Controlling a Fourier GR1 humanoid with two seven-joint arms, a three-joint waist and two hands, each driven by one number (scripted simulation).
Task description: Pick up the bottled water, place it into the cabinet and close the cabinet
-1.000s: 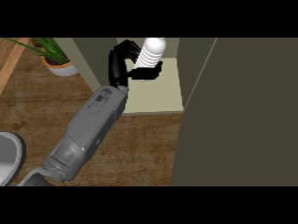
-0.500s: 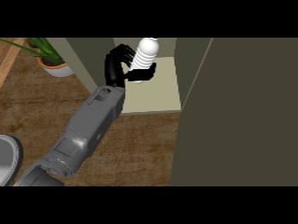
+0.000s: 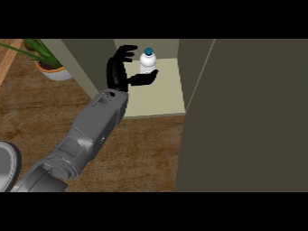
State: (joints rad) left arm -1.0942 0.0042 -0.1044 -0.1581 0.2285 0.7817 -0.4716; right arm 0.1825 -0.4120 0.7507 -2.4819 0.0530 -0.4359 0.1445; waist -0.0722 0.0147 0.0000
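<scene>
One robot hand, the left (image 3: 119, 71), is showing in the head view, reaching up from the lower left on its grey forearm (image 3: 83, 140) into the open cabinet (image 3: 83, 67). Its fingers (image 3: 124, 50) are standing spread and only slightly bent, left of the bottled water (image 3: 148, 62) and apart from it, so the robot hand is looking released rather than clenched. The thumb (image 3: 145, 80) is pointing right, lying just below the bottle's base; whether it is touching the bottle cannot be told.

The bottled water is standing upright on the pale shelf (image 3: 161, 100) inside the cabinet, near the back, its white ribbed body topped by a blue cap. The cabinet door (image 3: 263, 117) is standing open at the right, filling that side of the view. A potted plant (image 3: 49, 67) is sitting on the wooden surface (image 3: 36, 113) left of the cabinet.
</scene>
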